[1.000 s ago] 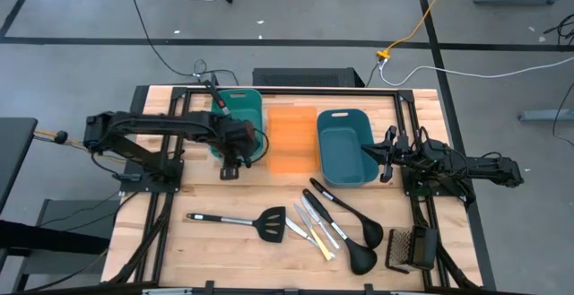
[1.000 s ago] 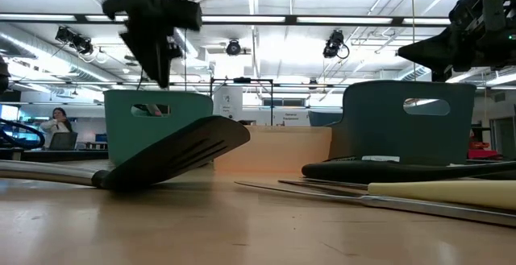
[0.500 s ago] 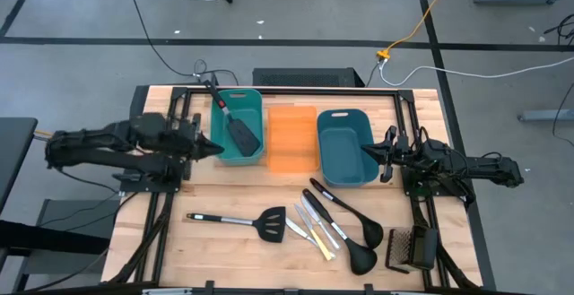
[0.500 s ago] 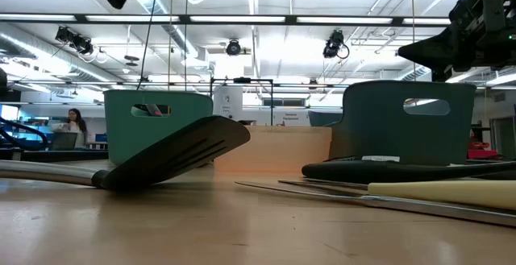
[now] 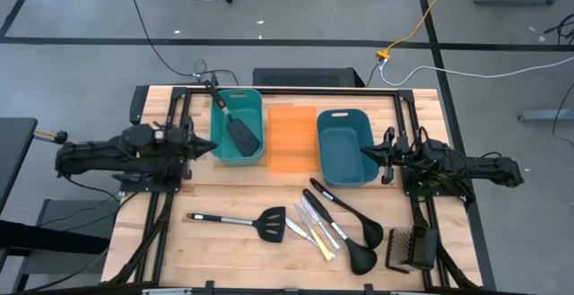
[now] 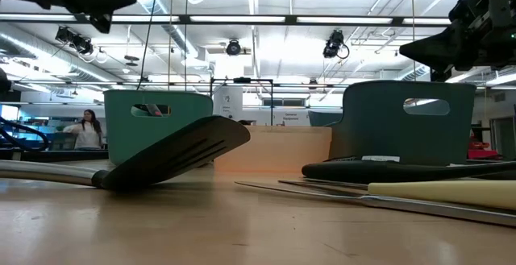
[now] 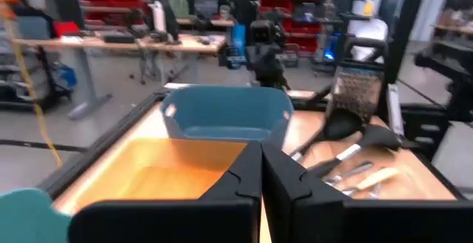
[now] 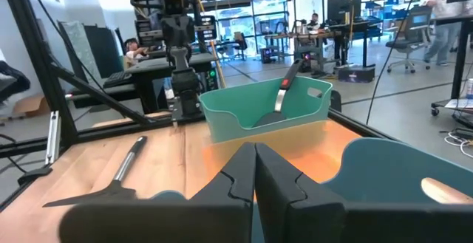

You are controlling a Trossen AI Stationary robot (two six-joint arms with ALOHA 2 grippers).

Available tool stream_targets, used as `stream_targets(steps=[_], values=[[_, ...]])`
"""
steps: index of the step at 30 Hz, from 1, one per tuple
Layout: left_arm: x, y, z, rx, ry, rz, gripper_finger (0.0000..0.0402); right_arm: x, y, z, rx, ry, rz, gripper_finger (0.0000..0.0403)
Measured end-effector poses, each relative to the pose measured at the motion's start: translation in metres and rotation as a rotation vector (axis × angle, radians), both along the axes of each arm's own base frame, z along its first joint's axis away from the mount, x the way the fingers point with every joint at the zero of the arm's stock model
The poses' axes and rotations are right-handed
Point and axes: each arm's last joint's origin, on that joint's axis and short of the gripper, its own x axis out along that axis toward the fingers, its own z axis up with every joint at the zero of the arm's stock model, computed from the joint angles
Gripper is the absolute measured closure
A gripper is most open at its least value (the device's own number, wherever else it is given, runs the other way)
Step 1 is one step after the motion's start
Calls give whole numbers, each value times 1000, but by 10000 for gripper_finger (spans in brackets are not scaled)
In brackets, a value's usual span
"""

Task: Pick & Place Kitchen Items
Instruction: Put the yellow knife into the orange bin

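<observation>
Now, landmark: orange tub [image 5: 292,139], in the middle of the row of three tubs on the wooden table [image 5: 224,241].
Teal tub [image 5: 239,125]: touching the orange tub on the side toward the left arm.
Blue tub [image 5: 344,145]: just beside the orange tub on the side toward the right arm.
Spatula in tub [image 5: 235,127]: its black slotted blade lies inside the teal tub, next to the orange tub's edge; its handle leans out over the teal tub's far corner. The right wrist view shows it propped in that tub [image 8: 283,99].
Spatula on table [image 5: 240,221]: lies flat on the bare wood, nearer the table's front edge than the orange tub, handle pointing toward the left arm's side; its blade fills the low view [image 6: 173,159].
Knives [image 5: 314,226]: a small cluster of silver and pale yellow ones, in front of the orange tub, just beside the spatula blade.
Ladles [image 5: 352,229]: two black long-handled ones, side by side, in front of the blue tub and beyond the knives from the orange tub.
Left gripper [image 5: 204,144]: empty, fingers pressed together, beside the teal tub on the side away from the orange tub.
Right gripper [image 5: 369,151]: empty, fingers pressed together, over the blue tub's outer rim, well apart from the orange tub.
Grater [image 5: 411,248]: dark, near the table's front corner on the right arm's side.
</observation>
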Motion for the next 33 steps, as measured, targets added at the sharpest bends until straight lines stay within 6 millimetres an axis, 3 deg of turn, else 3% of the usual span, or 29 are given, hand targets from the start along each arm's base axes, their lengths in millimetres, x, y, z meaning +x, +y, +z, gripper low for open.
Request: stream_targets(steps=[4, 15, 28, 33], values=[[-8, 0, -13, 3, -46, 18, 400, 0, 0, 0, 0, 3, 0, 392], [7, 2, -61, 80, -13, 57, 401, 0, 0, 0, -1, 5, -3, 392], [5, 2, -79, 100, 31, 62, 398, 0, 0, 0, -14, 4, -4, 392], [5, 2, -78, 109, 25, 55, 387, -2, 1, 17, -11, -121, 15, 392]])
